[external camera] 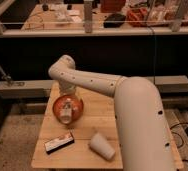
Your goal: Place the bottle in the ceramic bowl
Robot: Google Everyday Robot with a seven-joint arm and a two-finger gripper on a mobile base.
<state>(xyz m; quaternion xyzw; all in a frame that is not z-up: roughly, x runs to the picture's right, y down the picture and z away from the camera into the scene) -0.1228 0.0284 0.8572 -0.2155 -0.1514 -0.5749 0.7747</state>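
Observation:
The orange-red ceramic bowl (56, 106) sits on the left part of the wooden table (99, 107). My white arm reaches from the right over the table and bends down to the bowl. My gripper (67, 103) hangs at the back rim of the bowl. A small whitish bottle (65, 116) shows just below the gripper, inside the bowl's outline. I cannot tell whether the gripper still holds it or whether it rests on the bowl's bottom.
A beige paper cup (101, 145) lies on its side near the table's front edge. A flat white box with a black side (59, 143) lies at the front left. A low shelf runs behind the table, and a counter with clutter stands beyond a railing.

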